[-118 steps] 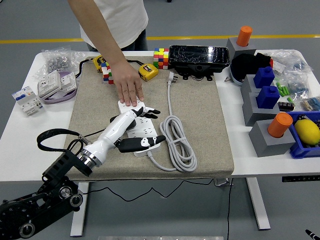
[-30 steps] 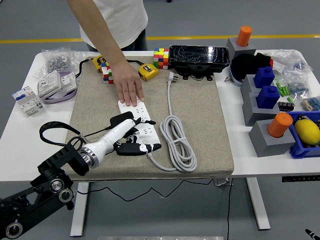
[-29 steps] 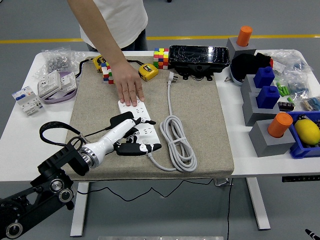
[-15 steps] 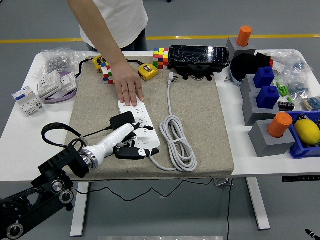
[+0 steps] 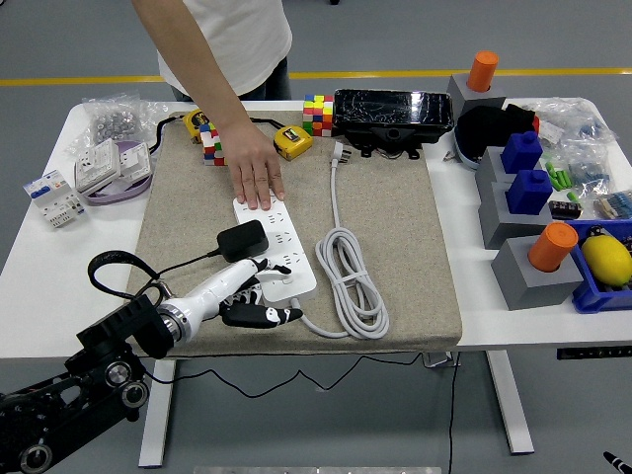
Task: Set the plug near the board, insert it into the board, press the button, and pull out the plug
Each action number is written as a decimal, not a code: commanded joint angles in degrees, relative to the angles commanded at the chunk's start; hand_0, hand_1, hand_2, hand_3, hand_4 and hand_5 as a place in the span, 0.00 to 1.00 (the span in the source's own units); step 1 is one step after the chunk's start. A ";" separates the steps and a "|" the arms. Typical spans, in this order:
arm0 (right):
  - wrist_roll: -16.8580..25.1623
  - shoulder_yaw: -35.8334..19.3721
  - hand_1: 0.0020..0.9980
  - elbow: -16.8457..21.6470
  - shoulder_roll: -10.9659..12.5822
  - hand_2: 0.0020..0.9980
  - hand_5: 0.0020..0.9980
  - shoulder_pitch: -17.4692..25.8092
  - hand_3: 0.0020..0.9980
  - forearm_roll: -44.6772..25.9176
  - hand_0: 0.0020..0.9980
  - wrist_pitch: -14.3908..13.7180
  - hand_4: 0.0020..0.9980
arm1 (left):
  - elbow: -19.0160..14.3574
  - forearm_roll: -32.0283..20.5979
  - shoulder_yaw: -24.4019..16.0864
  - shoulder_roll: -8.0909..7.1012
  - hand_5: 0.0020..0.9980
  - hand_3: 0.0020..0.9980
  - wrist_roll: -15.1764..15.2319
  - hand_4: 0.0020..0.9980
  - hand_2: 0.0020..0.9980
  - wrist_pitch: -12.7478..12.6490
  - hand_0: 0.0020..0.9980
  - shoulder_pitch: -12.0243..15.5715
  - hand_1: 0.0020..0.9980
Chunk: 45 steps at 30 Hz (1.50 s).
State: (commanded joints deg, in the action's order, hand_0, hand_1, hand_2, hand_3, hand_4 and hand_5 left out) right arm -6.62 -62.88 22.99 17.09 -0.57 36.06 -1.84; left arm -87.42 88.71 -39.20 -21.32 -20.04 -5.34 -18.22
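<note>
Plug (image 5: 242, 240), boxy black, on slab-shaped board (image 5: 277, 251)

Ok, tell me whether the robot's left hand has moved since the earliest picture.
Yes. The left hand has drawn back toward the table's near edge, a finger still over the white power strip, uncovering the black plug adapter.

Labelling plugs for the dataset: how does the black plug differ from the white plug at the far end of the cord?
1. The black plug is a blocky adapter; the white plug is small and slim.
2. The black one sits on the white power strip; the white one lies on the mat, clear of the strip.
3. The black one's cable is thin and black; the white one's cord is thick and coiled.

Neither is held by a hand.
</note>
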 joint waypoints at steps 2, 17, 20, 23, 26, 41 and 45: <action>-0.01 0.00 0.66 -0.01 0.01 0.68 0.49 0.03 0.60 -0.02 0.57 0.02 0.98 | 0.20 0.00 0.26 -0.02 0.50 0.84 -0.11 0.88 0.14 0.05 0.08 -0.06 0.07; 0.01 -0.05 0.66 0.04 -0.06 0.68 0.49 0.24 0.60 0.01 0.57 0.05 0.98 | 2.18 -0.06 1.30 0.14 0.50 0.84 -2.03 0.88 0.14 1.15 0.08 -0.11 0.07; 0.01 -0.11 0.66 0.03 -0.08 0.68 0.49 0.37 0.60 0.02 0.57 0.06 0.98 | 2.18 -0.09 1.22 0.22 0.50 0.84 -2.12 0.88 0.14 1.51 0.08 0.10 0.07; 0.01 -0.28 0.66 0.08 -0.09 0.68 0.49 0.38 0.60 0.07 0.57 0.04 0.98 | 1.91 -0.50 0.25 0.42 0.50 0.83 -0.05 0.88 0.14 0.67 0.08 0.50 0.07; 0.01 -0.38 0.66 0.02 -0.17 0.68 0.49 0.48 0.60 0.06 0.57 0.06 0.98 | 2.15 -1.54 -0.63 0.62 0.50 0.83 4.67 0.88 0.14 -1.94 0.08 0.48 0.07; 0.09 -0.45 0.66 0.05 -0.41 0.68 0.49 0.49 0.60 0.01 0.57 -0.01 0.98 | 8.48 -3.30 -4.26 2.32 0.48 0.61 21.85 0.89 0.50 -18.19 0.40 -2.15 0.44; 0.09 -0.33 0.66 0.06 -0.33 0.68 0.49 0.45 0.60 -0.06 0.57 -0.03 0.98 | 11.90 1.48 -5.38 3.37 0.47 0.67 20.95 0.92 0.65 -19.79 0.70 -3.62 0.71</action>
State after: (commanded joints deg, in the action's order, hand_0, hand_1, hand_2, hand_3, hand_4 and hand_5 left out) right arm -6.53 -63.21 23.04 16.75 -0.12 36.00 -1.87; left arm -75.52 90.19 -44.58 -17.96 0.92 -25.13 -21.84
